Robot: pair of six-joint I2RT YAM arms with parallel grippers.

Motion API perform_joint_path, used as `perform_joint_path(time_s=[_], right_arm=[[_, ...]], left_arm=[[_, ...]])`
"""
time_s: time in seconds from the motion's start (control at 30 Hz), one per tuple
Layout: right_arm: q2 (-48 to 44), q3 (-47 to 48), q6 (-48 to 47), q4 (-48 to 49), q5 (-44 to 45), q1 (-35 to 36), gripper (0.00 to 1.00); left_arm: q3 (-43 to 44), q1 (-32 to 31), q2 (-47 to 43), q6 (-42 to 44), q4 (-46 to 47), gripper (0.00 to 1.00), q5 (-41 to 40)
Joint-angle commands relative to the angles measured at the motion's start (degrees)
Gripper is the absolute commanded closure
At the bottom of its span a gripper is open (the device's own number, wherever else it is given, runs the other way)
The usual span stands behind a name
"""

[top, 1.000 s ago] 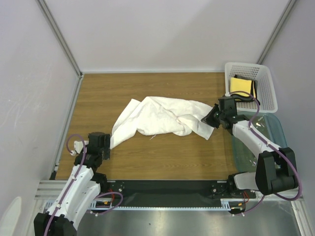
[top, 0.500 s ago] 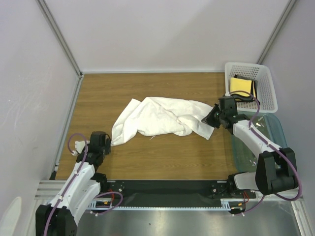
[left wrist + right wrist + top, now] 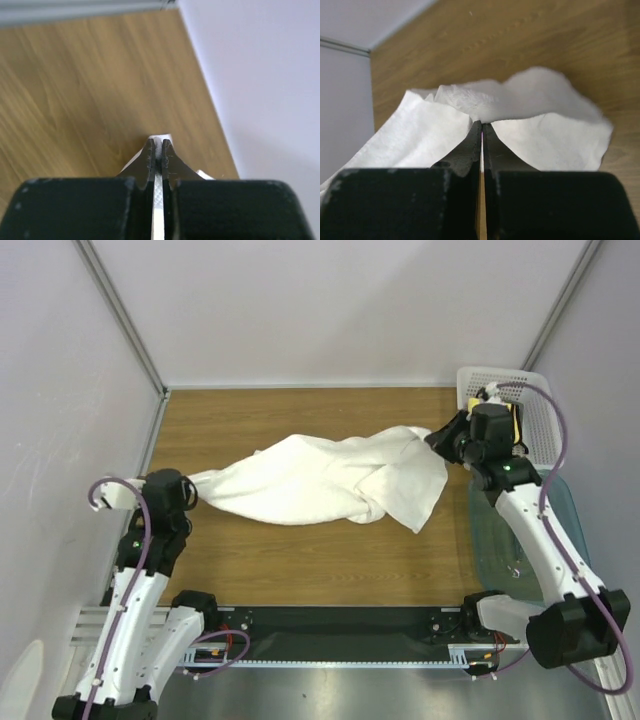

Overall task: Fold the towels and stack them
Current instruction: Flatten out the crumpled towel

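Now, towel: large soft white cloth towel (image 3: 320, 480) stretched left to right across the middle of the brown wooden table (image 3: 300, 560).
Left gripper (image 3: 157, 150): jaws pinched narrow on the towel's left corner (thin white edge between the tips).
Right gripper (image 3: 481, 127): jaws clamped on its right end, cloth bunched either side.

Our left arm (image 3: 128, 592) and right arm (image 3: 541, 540) wear white shells between black joints, with a purple cable (image 3: 553, 412) looping along each. Our left gripper (image 3: 156, 146) and right gripper (image 3: 481, 126) carry matte black fingers (image 3: 148, 159) tapering to thin wedge tips.
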Motion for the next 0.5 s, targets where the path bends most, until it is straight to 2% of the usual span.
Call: perform_joint_path(time_s=[0.0, 0.3, 0.47], right_arm=[[-5.2, 6.9, -3.2, -0.9, 3.3, -0.7, 1.0], [-8.4, 19.6, -8.2, -6.5, 2.2, -0.8, 1.0], [-10.7, 25.2, -11.3, -10.5, 3.1, -1.0, 1.0]], left_arm=[[8.7, 0.5, -1.3, 11.7, -2.1, 1.0, -8.6], [30.6, 0.5, -1.6, 30.3, -0.6, 1.0, -19.5], [39.5, 0.5, -2.0, 39.2, -1.0, 1.0, -24.7]])
